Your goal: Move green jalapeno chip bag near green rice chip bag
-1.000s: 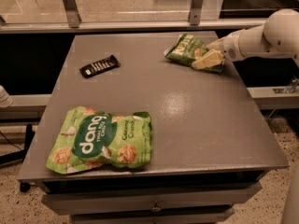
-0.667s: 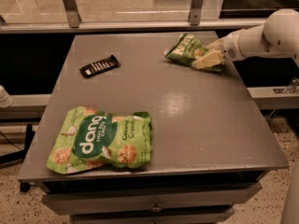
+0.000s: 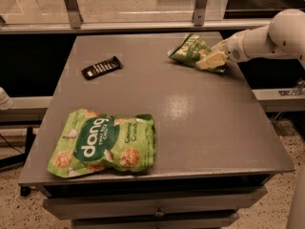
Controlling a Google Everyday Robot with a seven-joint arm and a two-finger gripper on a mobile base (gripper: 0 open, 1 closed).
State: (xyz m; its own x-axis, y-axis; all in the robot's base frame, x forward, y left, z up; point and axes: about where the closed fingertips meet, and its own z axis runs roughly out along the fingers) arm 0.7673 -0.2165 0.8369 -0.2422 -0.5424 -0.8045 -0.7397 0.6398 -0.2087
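Observation:
The green jalapeno chip bag (image 3: 189,50), small, dark green and crinkled, lies at the far right of the grey table (image 3: 190,123). My gripper (image 3: 211,60) reaches in from the right on a white arm and rests on the bag's right edge, covering part of it. The green rice chip bag (image 3: 102,142), large and lime green with a "dang" oval, lies flat at the table's front left corner, far from the gripper.
A black bar-shaped packet (image 3: 101,67) lies at the back left of the table. A metal rail with posts (image 3: 143,26) runs behind the table. The table's right edge (image 3: 267,123) drops to the floor.

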